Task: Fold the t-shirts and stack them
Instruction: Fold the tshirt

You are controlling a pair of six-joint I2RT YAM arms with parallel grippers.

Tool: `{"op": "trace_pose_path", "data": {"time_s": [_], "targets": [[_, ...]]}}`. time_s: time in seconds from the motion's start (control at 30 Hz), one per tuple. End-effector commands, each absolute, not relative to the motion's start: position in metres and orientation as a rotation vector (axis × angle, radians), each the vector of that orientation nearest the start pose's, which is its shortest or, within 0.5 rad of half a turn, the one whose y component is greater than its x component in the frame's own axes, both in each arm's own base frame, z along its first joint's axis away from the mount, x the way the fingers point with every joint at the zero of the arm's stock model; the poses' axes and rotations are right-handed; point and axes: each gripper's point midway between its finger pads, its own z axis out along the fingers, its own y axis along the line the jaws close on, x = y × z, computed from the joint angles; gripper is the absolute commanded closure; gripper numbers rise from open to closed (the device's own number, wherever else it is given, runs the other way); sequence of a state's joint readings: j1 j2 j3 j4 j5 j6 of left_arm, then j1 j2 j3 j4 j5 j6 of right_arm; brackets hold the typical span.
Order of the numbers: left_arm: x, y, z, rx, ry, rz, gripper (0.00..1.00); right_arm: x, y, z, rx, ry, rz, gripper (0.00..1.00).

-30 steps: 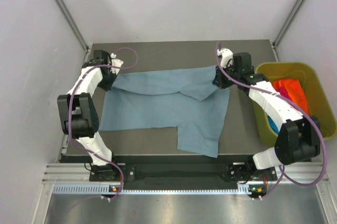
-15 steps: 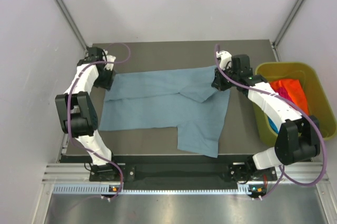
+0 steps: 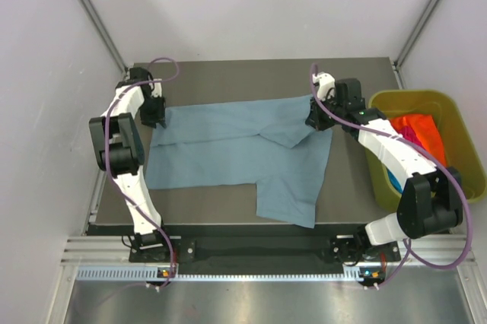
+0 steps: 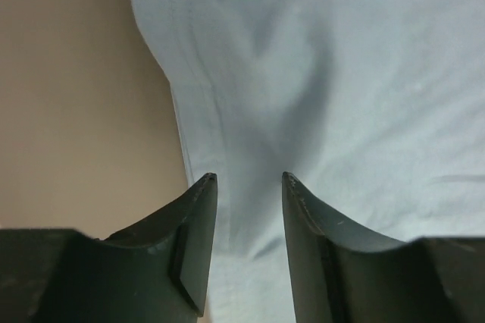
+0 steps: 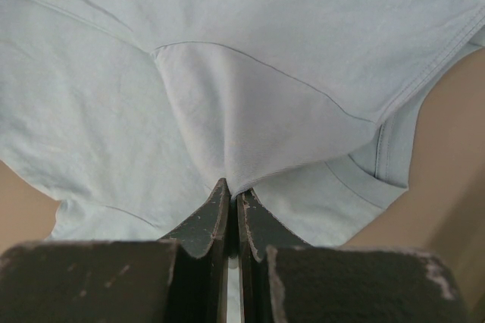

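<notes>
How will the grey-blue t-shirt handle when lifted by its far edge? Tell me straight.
Probably floppy: the grey-blue t-shirt puckers to a peak where the right gripper pinches it. It will likely sag and drape between grips, since it already lies creased and folded over itself. It seems light, as the cloth looks thin.

In the top view the right arm [image 3: 396,149] covers part of the yellow bin [image 3: 456,122], so only a thin strip of the turquoise shirt [image 3: 391,179] shows. The left gripper [image 3: 156,114] shows its fingertips there. In both wrist views the grey-blue shirt [image 4: 341,73] is cut off by the picture edges.
</notes>
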State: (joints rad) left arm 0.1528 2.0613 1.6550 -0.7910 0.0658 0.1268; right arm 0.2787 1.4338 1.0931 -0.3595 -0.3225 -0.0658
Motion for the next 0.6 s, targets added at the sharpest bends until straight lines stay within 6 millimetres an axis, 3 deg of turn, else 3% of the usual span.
{"op": "trace_pose_path", "data": {"time_s": [0.0,0.57], "targets": [[0.462,0.062,0.073,-0.198,2.688,-0.13,0.57,0.376,0.167,0.19,-0.564,2.101,0.478,1.0],[0.462,0.074,0.049,-0.217,2.747,-0.079,0.62,0.383,0.17,0.191,-0.561,2.092,0.485,1.0]]}}
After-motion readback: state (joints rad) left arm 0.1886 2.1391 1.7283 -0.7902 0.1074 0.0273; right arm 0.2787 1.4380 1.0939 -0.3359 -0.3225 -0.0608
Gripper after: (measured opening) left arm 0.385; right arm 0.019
